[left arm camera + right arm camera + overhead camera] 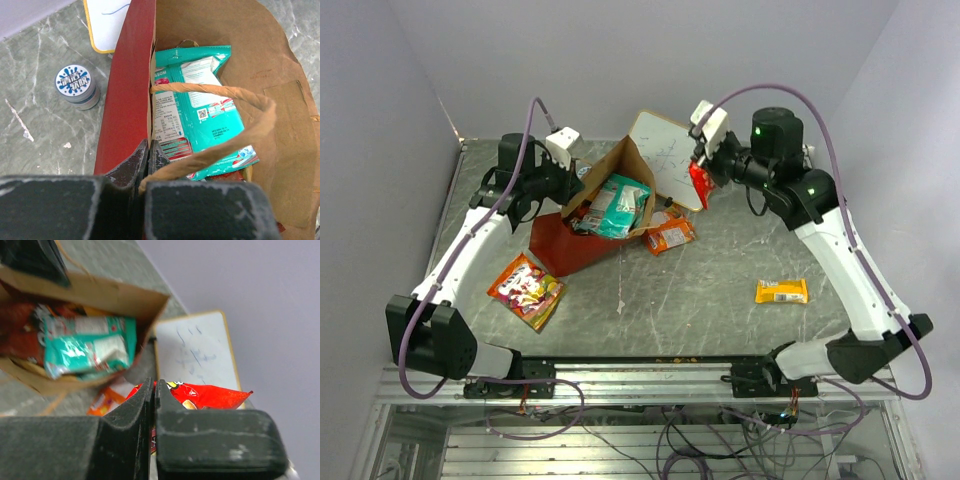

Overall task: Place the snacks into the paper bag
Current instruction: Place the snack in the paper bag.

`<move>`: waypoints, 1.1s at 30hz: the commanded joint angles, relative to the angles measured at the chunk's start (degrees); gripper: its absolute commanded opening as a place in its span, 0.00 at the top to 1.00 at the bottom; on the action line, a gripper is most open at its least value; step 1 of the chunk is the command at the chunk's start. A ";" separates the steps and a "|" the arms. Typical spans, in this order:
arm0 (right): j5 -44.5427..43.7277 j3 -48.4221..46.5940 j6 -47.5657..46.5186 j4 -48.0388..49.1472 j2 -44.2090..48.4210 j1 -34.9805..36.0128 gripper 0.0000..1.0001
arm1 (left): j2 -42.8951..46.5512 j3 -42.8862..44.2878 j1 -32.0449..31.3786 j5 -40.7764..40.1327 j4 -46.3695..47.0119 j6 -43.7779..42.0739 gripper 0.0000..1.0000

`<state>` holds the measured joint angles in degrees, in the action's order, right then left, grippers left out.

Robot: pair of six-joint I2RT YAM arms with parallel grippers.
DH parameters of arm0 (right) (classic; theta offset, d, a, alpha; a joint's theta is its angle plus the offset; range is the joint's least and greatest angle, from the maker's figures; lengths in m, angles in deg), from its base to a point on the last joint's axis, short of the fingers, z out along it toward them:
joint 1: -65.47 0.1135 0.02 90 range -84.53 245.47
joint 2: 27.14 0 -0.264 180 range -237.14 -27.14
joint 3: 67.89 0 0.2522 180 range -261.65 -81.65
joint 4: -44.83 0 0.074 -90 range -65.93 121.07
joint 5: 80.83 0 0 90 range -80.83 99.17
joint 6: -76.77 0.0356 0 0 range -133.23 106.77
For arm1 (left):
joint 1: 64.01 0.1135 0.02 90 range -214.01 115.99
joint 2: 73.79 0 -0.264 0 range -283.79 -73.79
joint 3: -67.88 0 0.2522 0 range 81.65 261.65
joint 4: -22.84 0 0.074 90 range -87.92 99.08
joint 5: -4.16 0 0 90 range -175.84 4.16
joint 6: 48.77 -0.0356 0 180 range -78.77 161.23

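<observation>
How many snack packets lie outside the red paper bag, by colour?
Red crinkly packet: 1
Orange crinkly packets: 3
Small yellow-orange wrapped bar: 1
Total outside: 5

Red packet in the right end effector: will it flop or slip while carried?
Probably floppy: the red packet is held by one pinched edge in the right end effector. Likely light, being a small packet. Its glossy film could slip.
</observation>
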<state>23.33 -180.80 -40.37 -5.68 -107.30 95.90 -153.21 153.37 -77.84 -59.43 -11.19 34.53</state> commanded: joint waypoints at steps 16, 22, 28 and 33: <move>17.81 -6.26 34.09 24.90 -18.93 8.90 1.00 | -8.17 15.14 -0.15 3.41 -11.18 6.11 0.93; 19.62 -4.64 31.66 25.72 -20.74 12.52 1.00 | -8.55 15.32 -0.06 5.32 -11.75 8.10 0.93; 19.33 -4.36 29.96 26.06 -23.67 15.20 1.00 | -7.99 14.67 0.33 5.98 -11.31 9.14 0.93; 18.71 -4.25 28.11 25.66 -25.54 16.52 1.00 | -8.83 15.02 1.52 6.62 -11.96 10.00 0.93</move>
<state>42.19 -185.09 -10.23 18.55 -131.43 111.55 -161.17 166.50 -77.18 -55.56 -23.56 42.88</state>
